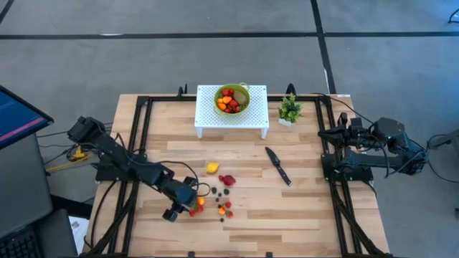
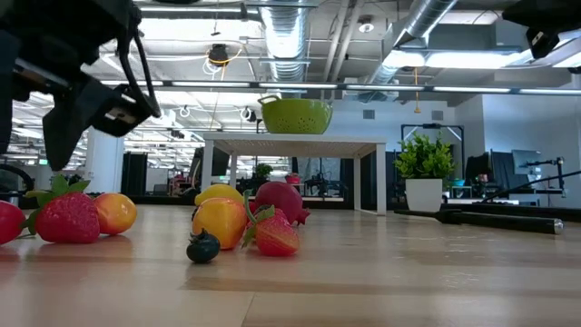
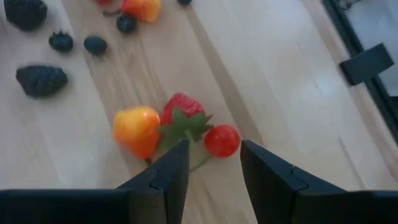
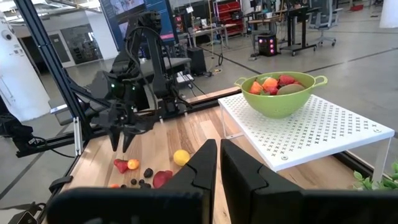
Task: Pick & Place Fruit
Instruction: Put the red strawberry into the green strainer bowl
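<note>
Three small fruits are seen nearest the left gripper point(image 3: 214, 165) in the left wrist view: a red cherry-like ball point(image 3: 222, 140), a strawberry point(image 3: 182, 110) with green leaves, and an orange-yellow fruit point(image 3: 137, 129). The fingers point(image 3: 171, 171) are parted, with nothing between them, and the red ball lies just ahead of the gap, slightly toward the centre of the frame. The step in hand is judged to be the approach for a pick; the next move appears to call for a short descent and a centring of the jaws on one fruit so that its neighbours are not nudged.

Further off, at the upper left of that frame, dark berries point(image 3: 41, 79) are scattered. In the high view, the loose fruit point(image 1: 218, 192) is spread across the lower centre of the table point(image 1: 301, 208), with the black knife point(image 1: 277, 165) to its right. At the upper centre, the green bowl point(image 1: 232, 99), already holding several fruits, is set on a white perforated stand point(image 1: 208, 118).

At the right edge, the right gripper point(image 4: 219, 163) is parked, closed and empty.
</note>
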Action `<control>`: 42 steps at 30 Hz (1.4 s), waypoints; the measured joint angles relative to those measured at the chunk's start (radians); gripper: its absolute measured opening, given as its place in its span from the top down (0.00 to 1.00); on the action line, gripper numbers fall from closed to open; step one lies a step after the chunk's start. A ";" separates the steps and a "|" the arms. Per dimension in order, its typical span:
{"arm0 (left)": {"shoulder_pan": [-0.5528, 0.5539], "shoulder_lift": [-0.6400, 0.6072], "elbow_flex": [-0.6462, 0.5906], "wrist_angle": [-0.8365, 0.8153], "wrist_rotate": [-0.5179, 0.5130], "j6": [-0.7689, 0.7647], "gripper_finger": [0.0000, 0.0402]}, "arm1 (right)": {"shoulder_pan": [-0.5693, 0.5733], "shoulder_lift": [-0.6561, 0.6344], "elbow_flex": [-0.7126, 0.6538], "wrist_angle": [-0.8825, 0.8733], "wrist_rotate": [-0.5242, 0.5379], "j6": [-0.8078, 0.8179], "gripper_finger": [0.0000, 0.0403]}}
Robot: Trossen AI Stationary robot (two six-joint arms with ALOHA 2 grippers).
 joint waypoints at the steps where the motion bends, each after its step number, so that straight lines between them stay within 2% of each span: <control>1: 0.002 0.000 -0.011 0.006 0.000 -0.004 0.66 | 0.000 0.000 0.000 0.000 0.000 0.000 0.96; 18: 0.020 0.018 -0.089 0.158 -0.002 -0.021 0.68 | 0.000 0.000 0.000 0.000 0.000 0.000 0.96; 24: 0.035 0.091 -0.090 0.209 0.080 -0.018 0.68 | 0.000 0.000 0.000 0.000 0.000 0.000 0.96; 34: 0.056 0.083 -0.090 0.215 0.082 -0.017 0.69 | 0.000 0.000 0.000 0.000 0.000 0.000 0.96; 42: 0.056 0.083 -0.090 0.215 0.078 -0.016 0.80 | 0.000 0.000 0.000 0.000 0.000 0.000 0.96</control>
